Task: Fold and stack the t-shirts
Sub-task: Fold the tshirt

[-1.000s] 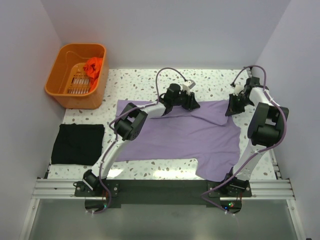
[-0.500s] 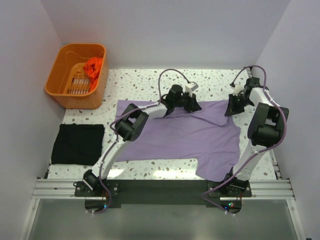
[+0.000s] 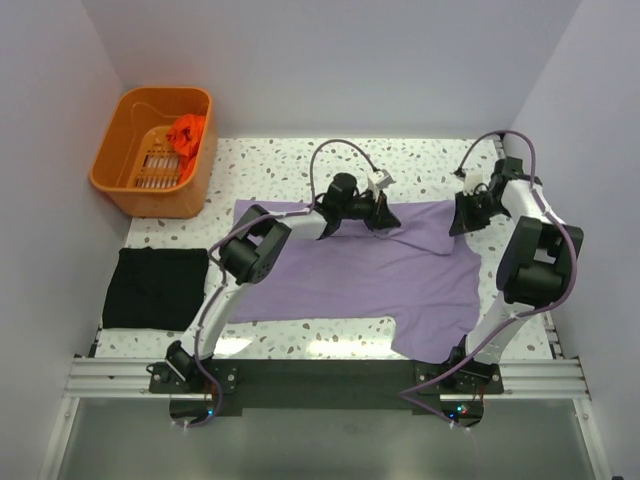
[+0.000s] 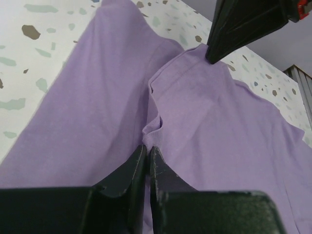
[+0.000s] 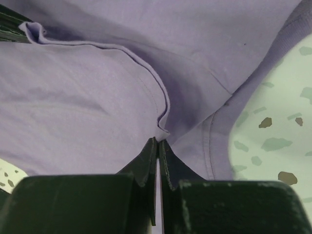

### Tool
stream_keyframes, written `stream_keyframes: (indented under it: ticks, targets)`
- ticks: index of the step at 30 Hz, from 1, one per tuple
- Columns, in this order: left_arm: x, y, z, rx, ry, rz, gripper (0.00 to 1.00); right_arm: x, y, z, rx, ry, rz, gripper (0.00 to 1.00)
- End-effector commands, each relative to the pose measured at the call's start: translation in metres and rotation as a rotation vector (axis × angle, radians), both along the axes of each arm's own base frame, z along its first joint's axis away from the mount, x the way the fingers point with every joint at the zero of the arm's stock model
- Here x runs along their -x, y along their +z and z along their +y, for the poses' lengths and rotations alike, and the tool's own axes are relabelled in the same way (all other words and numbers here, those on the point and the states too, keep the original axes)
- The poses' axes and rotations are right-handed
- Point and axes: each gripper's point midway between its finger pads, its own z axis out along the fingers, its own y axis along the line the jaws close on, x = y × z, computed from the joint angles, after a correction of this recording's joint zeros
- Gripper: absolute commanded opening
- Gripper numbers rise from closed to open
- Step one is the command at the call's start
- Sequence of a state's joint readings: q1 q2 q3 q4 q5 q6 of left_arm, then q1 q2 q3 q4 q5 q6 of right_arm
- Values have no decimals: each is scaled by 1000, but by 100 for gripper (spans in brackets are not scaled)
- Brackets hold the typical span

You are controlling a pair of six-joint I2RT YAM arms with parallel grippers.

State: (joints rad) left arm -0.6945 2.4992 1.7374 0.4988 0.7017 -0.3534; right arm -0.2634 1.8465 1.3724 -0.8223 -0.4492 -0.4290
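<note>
A speckled white surface [image 3: 280, 165], boxed by pale walls [image 3: 340, 60], carries the lilac t-shirt [image 3: 370, 275]; left claw [image 4: 147, 148] and right claw [image 5: 158, 141] each pinch its far edge.

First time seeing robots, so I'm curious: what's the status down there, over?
Both shut: left tool, right tool pinch far edge of lilac t-shirt. Black t-shirt folded at left; orange-red t-shirt in orange basket. No obstruction seen.

The left arm reaches far forward, the left gripper [image 3: 385, 215] low, jaws pinched on a fold of the lilac t-shirt [image 3: 360, 275]. The right arm rises with its elbow bent, the right gripper [image 3: 460, 222] tipped down, jaws pinched on the same cloth.
</note>
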Motion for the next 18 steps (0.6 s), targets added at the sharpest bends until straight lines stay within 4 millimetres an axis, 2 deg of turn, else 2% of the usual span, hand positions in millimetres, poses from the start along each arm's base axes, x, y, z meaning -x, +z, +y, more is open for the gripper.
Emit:
stream_keyframes:
  ticks: [1,7,13,18]
  targets:
    - [14,54,0,85,-91,-168,6,14,10,5,-4,111,-34,0]
    - [30,48,7,58,-171,-188,2,35,8,13,-32,219,-14,1]
    - [52,44,16,42,-251,-203,2,57,4,14,-10,346,-5,1]
    - [66,32,27,5,-285,-218,2,72,-1,15,-12,438,7,4]
